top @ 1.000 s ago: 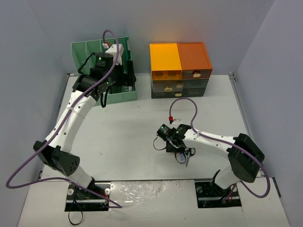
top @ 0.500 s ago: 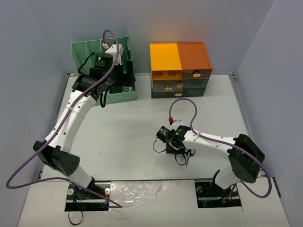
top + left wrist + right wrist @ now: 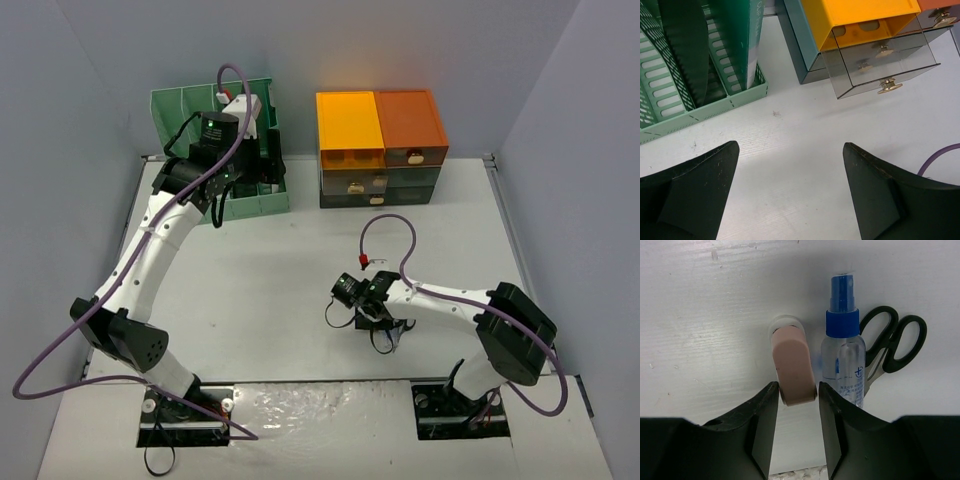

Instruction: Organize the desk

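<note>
The desk (image 3: 260, 280) is a white tabletop. In the right wrist view my right gripper (image 3: 796, 390) is shut on the near end of a pink oblong block (image 3: 792, 365) with a clear far end, which lies on the desk (image 3: 715, 315). From above, the right gripper (image 3: 368, 312) is low over the middle right of the desk. My left gripper (image 3: 266, 165) hangs at the right end of the green file rack (image 3: 215, 150). Its fingers (image 3: 705, 175) stand wide open over bare desk (image 3: 790, 115), holding nothing.
A clear spray bottle with a blue top (image 3: 842, 355) lies right beside the pink block, and black-handled scissors (image 3: 895, 345) lie just beyond it. The orange and dark green drawer cabinet (image 3: 380, 150) stands at the back, with one clear drawer (image 3: 880, 60) pulled out.
The right wrist has shifted slightly toward the near edge of the desk. The left arm has not moved.
</note>
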Robot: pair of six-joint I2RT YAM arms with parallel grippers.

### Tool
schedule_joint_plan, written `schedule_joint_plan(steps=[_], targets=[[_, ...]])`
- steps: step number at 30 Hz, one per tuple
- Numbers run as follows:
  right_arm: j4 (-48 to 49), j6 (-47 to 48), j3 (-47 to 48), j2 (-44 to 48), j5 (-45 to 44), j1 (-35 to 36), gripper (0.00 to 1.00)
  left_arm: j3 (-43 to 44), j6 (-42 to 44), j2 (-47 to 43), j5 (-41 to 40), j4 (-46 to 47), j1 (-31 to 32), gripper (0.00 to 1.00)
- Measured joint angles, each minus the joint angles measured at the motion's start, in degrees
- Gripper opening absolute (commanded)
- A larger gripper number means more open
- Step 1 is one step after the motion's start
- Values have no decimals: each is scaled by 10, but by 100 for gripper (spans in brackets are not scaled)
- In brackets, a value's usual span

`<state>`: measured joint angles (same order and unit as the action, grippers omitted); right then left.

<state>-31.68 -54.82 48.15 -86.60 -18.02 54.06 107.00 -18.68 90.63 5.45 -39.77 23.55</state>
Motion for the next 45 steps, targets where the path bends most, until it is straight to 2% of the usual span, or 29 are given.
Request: schedule_joint_plan(steps=[4, 10, 13, 22, 25, 32, 38, 45], targets=[[5, 2, -2, -6, -5, 4, 0, 0, 0, 0, 0, -1, 0, 82], [2, 2, 5, -11, -13, 18, 0, -10, 1, -7, -6, -4, 0, 82], [-8, 6, 37, -11, -6, 29, 0, -22, 3, -16, -9, -5, -1, 82], [-55, 64, 437, -2, -32, 26, 0, -36, 5, -29, -13, -7, -8, 83], [-62, 87, 506, 4, -46, -13, 0, -40, 5, -30, -13, -7, -10, 83], [-59, 135, 543, -19, -67, -140, 0, -58, 4, -38, -13, -4, -11, 82], [-8, 164, 558, -89, -49, -186, 0, -74, 1, -42, -12, 1, -11, 82], [85, 147, 573, -155, 27, -251, 0, -85, -1, -48, -12, 2, -11, 82]])
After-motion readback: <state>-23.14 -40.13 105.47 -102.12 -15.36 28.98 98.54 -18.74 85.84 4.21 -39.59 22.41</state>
